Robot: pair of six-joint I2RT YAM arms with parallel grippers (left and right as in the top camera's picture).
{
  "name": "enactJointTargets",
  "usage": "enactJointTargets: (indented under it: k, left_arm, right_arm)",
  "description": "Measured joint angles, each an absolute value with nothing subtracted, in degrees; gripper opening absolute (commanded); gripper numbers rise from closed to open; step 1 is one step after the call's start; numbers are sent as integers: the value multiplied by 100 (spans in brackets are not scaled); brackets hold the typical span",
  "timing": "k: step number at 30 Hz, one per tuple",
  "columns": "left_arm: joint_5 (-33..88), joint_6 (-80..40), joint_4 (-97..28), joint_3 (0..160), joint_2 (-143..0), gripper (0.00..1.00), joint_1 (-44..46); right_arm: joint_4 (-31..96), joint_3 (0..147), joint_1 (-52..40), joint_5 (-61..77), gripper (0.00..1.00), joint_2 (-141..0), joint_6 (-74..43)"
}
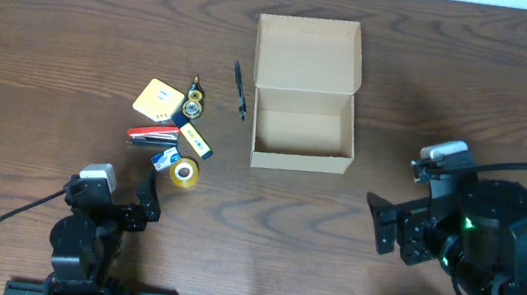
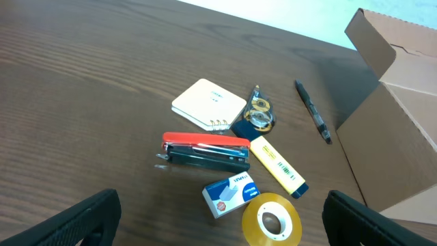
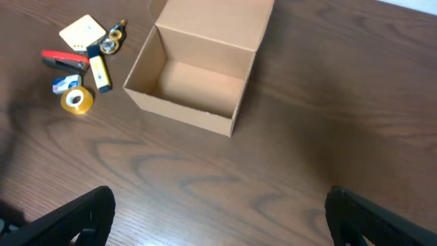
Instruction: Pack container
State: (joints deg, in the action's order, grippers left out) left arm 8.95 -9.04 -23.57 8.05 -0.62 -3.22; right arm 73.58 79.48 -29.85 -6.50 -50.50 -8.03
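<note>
Both my pincers stand wide and hold nothing. The left gripper (image 1: 141, 205) hangs at the near left of the table; the right gripper (image 1: 380, 224) hangs at the near right.

The box (image 1: 299, 158) sits mid-table, past both of them: ahead and to the right of my left pincer, ahead and to the left of my right. Its lid lies folded back on the far side, so the mouth faces up, and the inside looks bare. Its long side runs left to right.

The small goods lie in a cluster left of the box, straight ahead of my left pincer and well apart from my right. So I judge the left arm is the one to start. The tape roll (image 1: 184, 172) is nearest it, with the staple box (image 1: 164, 159) just beside. Behind them the stapler (image 1: 152, 135) lies crosswise, long axis left to right, and the highlighter (image 1: 196, 141) slants beside it. The pad (image 1: 158, 100) is farther back. The pen (image 1: 240, 90) lies alone, near the box's left wall, pointing roughly near to far.

Nothing is packed yet.
</note>
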Motion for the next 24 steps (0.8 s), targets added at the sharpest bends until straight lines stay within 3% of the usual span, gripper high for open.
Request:
enactJointTargets:
  k: [24]
  left_arm:
    - [895, -904, -2357, 805, -62, 95, -322]
  right_arm:
    - [7328, 7948, -2985, -648, 99, -5050, -805]
